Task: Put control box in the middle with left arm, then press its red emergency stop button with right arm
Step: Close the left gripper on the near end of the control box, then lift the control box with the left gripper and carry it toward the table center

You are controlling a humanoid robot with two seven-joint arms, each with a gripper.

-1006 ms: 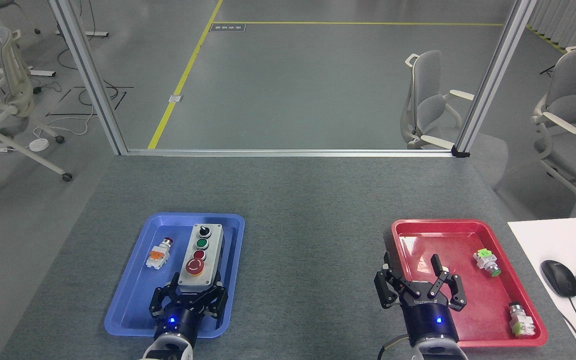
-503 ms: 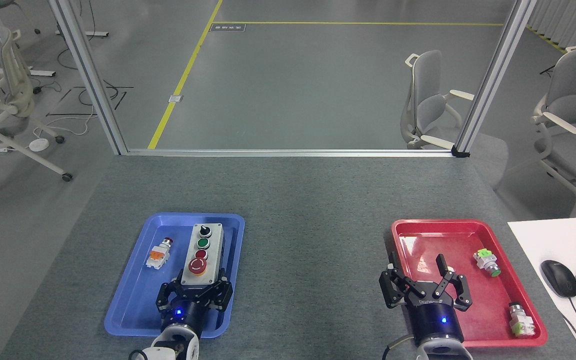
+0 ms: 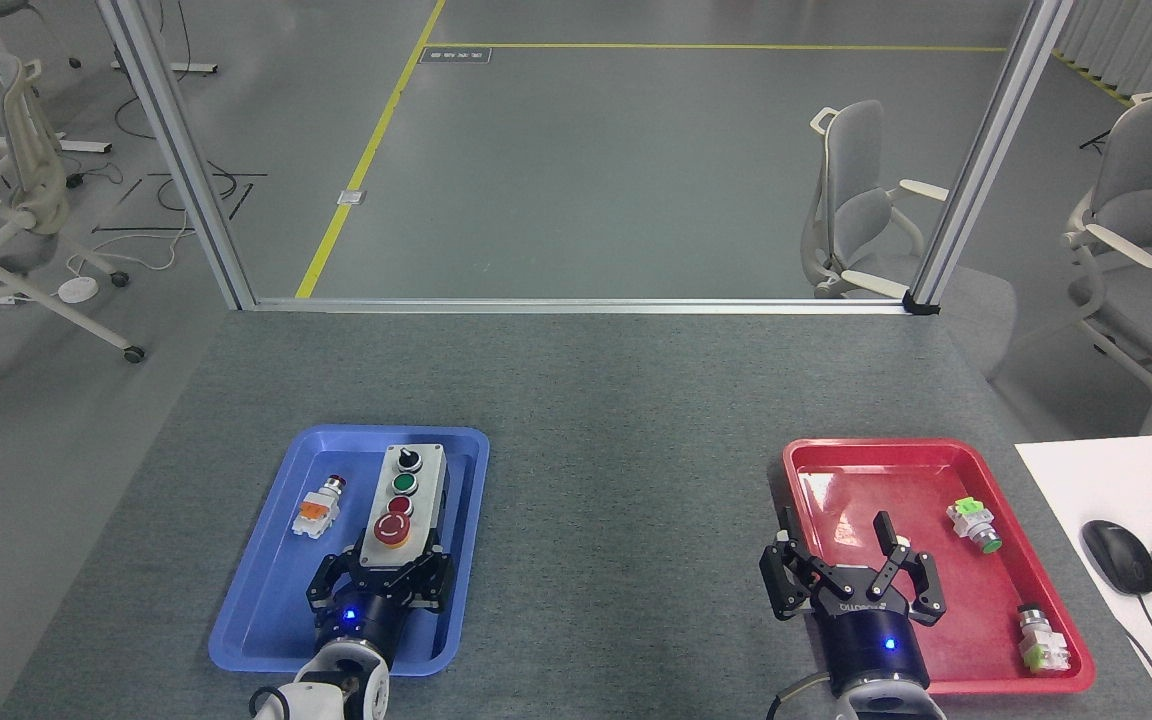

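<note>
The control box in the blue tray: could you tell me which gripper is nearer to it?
Left. The left gripper sits at the control box's near end; the right gripper is far across the table, over the red tray.

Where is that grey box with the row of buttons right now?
The control box lies in the blue tray on the table's left side, beside a small orange-and-white switch, with the left gripper at its near end.

You've got the control box (image 3: 398,503) lying flat in the blue tray (image 3: 266,600), long axis running roughly 12 to 6 o'clock. It's light grey on a black base. The red emergency stop button (image 3: 391,530) sits at its 6 o'clock end. The middle (image 3: 626,520), at the box's 3 o'clock, is bare grey felt.
</note>
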